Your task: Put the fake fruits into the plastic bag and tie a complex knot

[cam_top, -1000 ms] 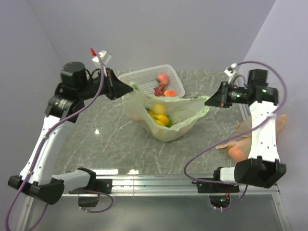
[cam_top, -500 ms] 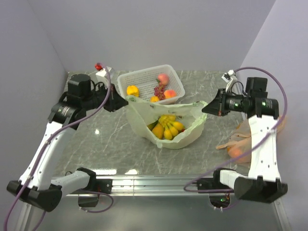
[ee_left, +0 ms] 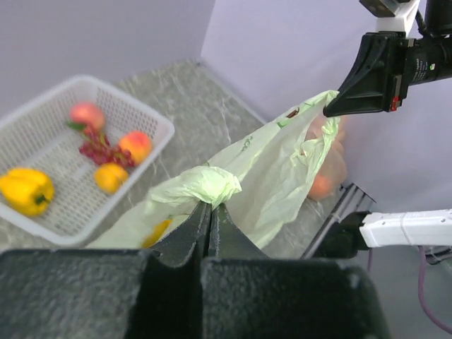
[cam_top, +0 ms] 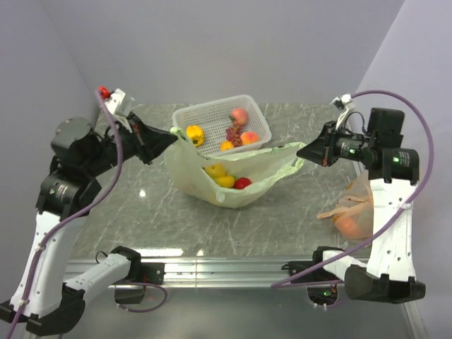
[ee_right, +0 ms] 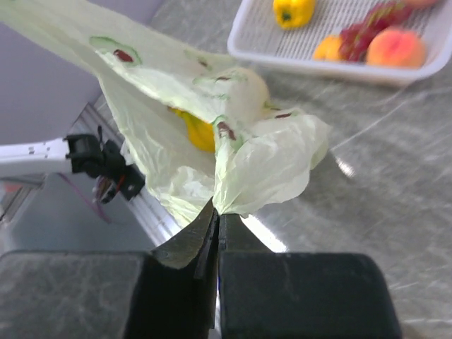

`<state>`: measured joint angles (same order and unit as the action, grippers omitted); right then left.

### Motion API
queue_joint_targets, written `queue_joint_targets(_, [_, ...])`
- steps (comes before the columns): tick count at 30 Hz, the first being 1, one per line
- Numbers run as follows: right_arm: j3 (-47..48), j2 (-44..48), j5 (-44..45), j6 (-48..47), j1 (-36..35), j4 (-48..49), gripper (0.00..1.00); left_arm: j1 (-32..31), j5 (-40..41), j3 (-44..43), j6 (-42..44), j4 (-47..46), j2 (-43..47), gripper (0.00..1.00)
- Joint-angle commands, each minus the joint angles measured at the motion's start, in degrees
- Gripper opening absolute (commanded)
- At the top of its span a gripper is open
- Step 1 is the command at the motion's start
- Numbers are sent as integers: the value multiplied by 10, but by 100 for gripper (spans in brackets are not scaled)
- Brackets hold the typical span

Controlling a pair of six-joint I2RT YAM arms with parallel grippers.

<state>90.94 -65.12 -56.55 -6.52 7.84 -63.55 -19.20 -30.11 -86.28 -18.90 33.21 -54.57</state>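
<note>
The pale green plastic bag (cam_top: 236, 187) hangs stretched above the table between both grippers. My left gripper (cam_top: 174, 135) is shut on its left handle (ee_left: 205, 185). On the other side, my right gripper (cam_top: 304, 150) is shut on the right handle (ee_right: 261, 166). Inside the sagging bag lie fake fruits: a yellow lemon (cam_top: 215, 170) and a red apple (cam_top: 242, 183). In the right wrist view a yellow fruit (ee_right: 200, 133) shows through the film. More fake fruits, a peach (cam_top: 239, 115) and grapes (cam_top: 232, 131), sit in the basket. No knot is in view.
The white lattice basket (cam_top: 212, 111) stands at the back of the table, just behind the bag, also holding a yellow pepper (cam_top: 195, 134). A peach-orange bag (cam_top: 352, 212) with fruit in it lies at the right edge under my right arm.
My left gripper has pulled its handle left and the right gripper has held on its side, so the bag is drawn out wider. The fruits have shifted inside, and the red apple now shows.
</note>
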Motion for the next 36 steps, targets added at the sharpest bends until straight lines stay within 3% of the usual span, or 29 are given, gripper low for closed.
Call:
queue_joint_targets(1, [-47, -23, 9, 22, -29, 30, 0, 2, 4, 52, -46, -24, -25, 0])
queue_joint_targets(4, [-61, -26, 21, 33, -47, 55, 0, 1, 11, 52, -53, -37, -44, 0])
queue_joint_targets(7, [-72, -37, 20, 20, -48, 48, 28, 3, 22, 38, -58, -33, -70, 0])
queue_joint_targets(8, [-76, -39, 16, -3, -48, 32, 43, 6, 21, 34, -61, -32, -77, 0])
queue_joint_targets(11, [-111, -25, 5, -39, -46, 18, 61, 8, 18, 36, -68, -34, -93, 0])
queue_joint_targets(16, [-227, 73, 17, -10, -47, 124, 77, 14, 7, 41, -74, -38, -106, 0])
queue_joint_targets(19, [-274, 113, 12, 12, -49, 221, 79, 16, 3, 43, -76, -38, -111, 0])
queue_joint_targets(22, [-295, 126, 21, 4, -58, 247, 79, 21, -2, 43, -78, -38, -114, 0])
queue_joint_targets(24, [-305, 129, 24, -7, -60, 254, 77, 22, -7, 43, -81, -41, -116, 0])
queue_joint_targets(27, [-310, 134, 36, 8, -71, 294, 53, 23, -17, 45, -83, -46, -117, 0])
queue_joint_targets(28, [-306, 127, 38, 12, -75, 297, 39, 23, -18, 45, -83, -46, -117, 0])
queue_joint_targets(30, [-286, 112, 35, 6, -76, 288, 19, 23, -18, 45, -83, -46, -116, 0])
queue_joint_targets(31, [-276, 108, 35, 5, -76, 270, 0, 24, -18, 42, -77, -45, -116, 0])
queue_joint_targets(34, [-204, 108, 22, 19, -75, 230, 0, 29, -21, -17, -23, -18, -124, 0])
queue_joint_targets(36, [-127, 111, 9, 57, -56, 224, 0, 31, -27, -115, 9, 3, -140, 0])
